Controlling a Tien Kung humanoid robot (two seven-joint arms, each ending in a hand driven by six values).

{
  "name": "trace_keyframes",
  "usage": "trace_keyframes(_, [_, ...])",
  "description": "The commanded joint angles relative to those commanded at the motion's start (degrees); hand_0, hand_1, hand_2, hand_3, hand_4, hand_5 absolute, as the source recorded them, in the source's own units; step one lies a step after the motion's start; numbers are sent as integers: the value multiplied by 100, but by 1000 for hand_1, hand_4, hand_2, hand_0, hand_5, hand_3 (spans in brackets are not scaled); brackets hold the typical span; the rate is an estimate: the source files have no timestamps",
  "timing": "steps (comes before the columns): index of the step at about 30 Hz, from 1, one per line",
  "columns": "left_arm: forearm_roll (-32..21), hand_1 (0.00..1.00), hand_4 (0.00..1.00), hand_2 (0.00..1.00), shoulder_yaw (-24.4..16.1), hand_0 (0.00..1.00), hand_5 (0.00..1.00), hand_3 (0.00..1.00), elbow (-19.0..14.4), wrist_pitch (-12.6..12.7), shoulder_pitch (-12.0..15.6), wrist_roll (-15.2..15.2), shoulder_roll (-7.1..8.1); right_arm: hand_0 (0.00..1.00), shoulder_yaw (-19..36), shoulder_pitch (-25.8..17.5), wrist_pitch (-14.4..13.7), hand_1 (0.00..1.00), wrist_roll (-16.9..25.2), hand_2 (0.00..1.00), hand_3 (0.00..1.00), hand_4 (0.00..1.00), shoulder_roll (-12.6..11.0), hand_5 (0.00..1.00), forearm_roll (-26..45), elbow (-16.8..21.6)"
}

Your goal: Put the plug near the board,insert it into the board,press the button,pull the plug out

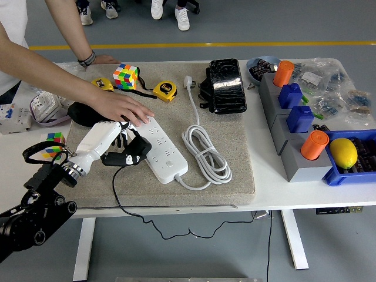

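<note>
My fingers [120, 157] were wrapped around the black plug [136, 148], and I had it right at the left edge of the white power board [163, 148], touching or just off the casing. From this angle I couldn't tell whether the prongs were seated in a socket. My left hand [111, 144] lay low on the grey mat [223, 176], wrist angled back toward the surface's near-left corner. The plug's thin black cord [120, 202] trailed from the board's left side, over the front edge of the mat and down below the surface.

At the far end of the board, a person's hand [120, 107] pressed flat on the casing, pinning it for me. Their other hand [101, 59] rested on the surface well beyond the board, by the coloured cube [126, 76].

Right of the board lay its own coiled white cable [205, 154], its white plug head [188, 81] stretched out toward the far side, next to a yellow tape measure [165, 91].

My read: bringing the plug to the board looked done, and I was either mid-insertion or at the pulling stage. I couldn't settle which. If insertion, then the button press and the pull-out were left. My right arm wasn't showing at all.
</note>
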Motion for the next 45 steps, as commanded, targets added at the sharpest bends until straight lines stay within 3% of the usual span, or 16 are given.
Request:
trace_keyframes(6, [122, 310, 715, 328, 1, 213, 7, 535, 15, -62, -13, 112, 20, 552, 20, -2, -1, 598, 3, 546, 506, 828, -3, 379, -22, 4])
trace_keyframes(7, [145, 443, 768, 488, -2, 263, 24, 556, 12, -72, -12, 137, 24, 552, 22, -1, -2, 596, 4, 545, 505, 828, -4, 378, -23, 5])
trace_keyframes(12, [212, 443, 768, 488, -10, 263, 24, 556, 9, -78, -15, 187, 26, 552, 26, 7, 0, 596, 7, 545, 505, 828, 3, 378, -18, 3])
trace_keyframes(13, [225, 516, 847, 555, -16, 315, 62, 566, 6, -95, -14, 221, 26, 552, 29, 8, 0, 596, 7, 545, 505, 828, 2, 378, -21, 3])
trace_keyframes(18, [279, 516, 847, 555, -33, 315, 62, 566, -6, -117, -9, 265, 28, 552, 64, 11, 0, 596, 12, 545, 505, 828, 0, 378, -50, 9])
trace_keyframes(19, [285, 557, 931, 577, -38, 362, 98, 568, -10, -122, -6, 266, 30, 552, 68, 10, 0, 595, 13, 545, 506, 828, 0, 378, -55, 11])
trace_keyframes(30, [253, 583, 979, 586, -183, 378, 118, 566, -165, -278, 104, 192, 67, 551, 75, 3, 4, 595, 17, 544, 505, 828, 3, 378, -68, 13])
trace_keyframes(31, [227, 629, 998, 655, -194, 434, 246, 597, -185, -264, 115, 165, 73, 552, 84, 5, 4, 594, 19, 544, 505, 828, 4, 378, -70, 13])
trace_keyframes(36, [205, 629, 998, 655, -242, 434, 246, 597, -241, -266, 154, 166, 82, 552, 78, 6, 7, 594, 18, 544, 505, 828, 7, 378, -57, 10])
trace_keyframes(37, [191, 651, 998, 705, -253, 452, 362, 707, -262, -241, 168, 164, 85, 551, 90, 5, 7, 589, 19, 544, 504, 827, 7, 377, -66, 13])
trace_keyframes(45, [128, 657, 998, 714, -439, 453, 336, 719, -605, -150, 362, 184, 115, 551, 83, -7, 7, 591, 22, 544, 505, 827, 9, 377, -61, 11])
